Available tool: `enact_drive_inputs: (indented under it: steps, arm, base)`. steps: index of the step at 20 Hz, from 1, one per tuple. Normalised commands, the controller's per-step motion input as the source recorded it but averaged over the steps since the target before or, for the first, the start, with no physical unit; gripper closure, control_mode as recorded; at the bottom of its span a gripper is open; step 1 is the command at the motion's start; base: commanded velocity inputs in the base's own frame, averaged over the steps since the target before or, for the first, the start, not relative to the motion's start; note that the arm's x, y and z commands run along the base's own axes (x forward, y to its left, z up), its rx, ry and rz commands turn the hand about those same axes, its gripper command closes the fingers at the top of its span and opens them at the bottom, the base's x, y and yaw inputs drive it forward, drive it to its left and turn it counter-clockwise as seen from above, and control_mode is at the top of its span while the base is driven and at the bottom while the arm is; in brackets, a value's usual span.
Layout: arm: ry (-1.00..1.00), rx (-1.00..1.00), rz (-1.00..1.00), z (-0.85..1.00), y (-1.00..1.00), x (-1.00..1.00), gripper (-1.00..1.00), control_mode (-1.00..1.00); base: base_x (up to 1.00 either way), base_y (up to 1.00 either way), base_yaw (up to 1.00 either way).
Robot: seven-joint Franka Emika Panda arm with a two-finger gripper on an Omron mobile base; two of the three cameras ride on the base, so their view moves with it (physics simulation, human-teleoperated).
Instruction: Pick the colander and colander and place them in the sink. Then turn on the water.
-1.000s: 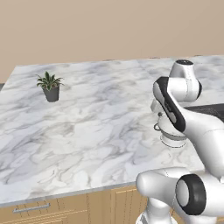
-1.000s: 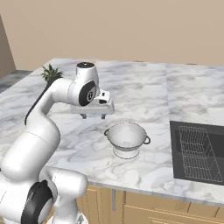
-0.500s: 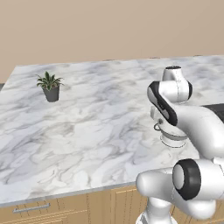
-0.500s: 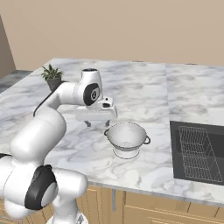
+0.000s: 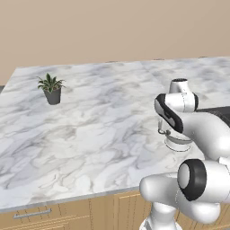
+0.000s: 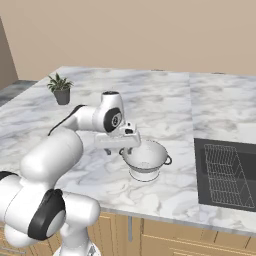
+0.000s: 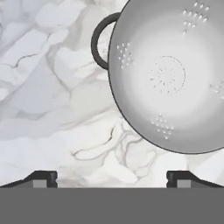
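Above bare marble counter (image 6: 210, 107), gripper (image 7: 111, 177) hangs wide apart, empty, just beside whitish colander (image 7: 168, 74) rim

Bare grey-veined marble counter (image 5: 103, 117) spreads across the frame's centre and left; a small potted plant (image 5: 51, 89) stands upper left, a whitish perforated metal colander (image 6: 145, 159) right of centre.
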Motion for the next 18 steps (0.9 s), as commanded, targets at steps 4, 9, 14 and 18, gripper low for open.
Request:
enact_drive_inputs:
  steps: [4,9,14,18]
  arm:
    - [0.0,-0.06,0.02,-0.32,-0.01,0.01,-1.0,-1.0]
    - [0.0,-0.05,0.02,-0.28,-0.01,0.04,-1.0,-1.0]
    - [0.0,-0.01,0.02,-0.12,-0.03,0.34,-1.0,-1.0]
    - [0.0,0.0,0.03,-0.12,-0.12,0.34,-1.0,-1.0]
  base:
    - [0.0,0.0,0.0]
    - [0.0,0.0,0.0]
    - [0.0,0.0,0.0]
    - [0.0,0.0,0.0]
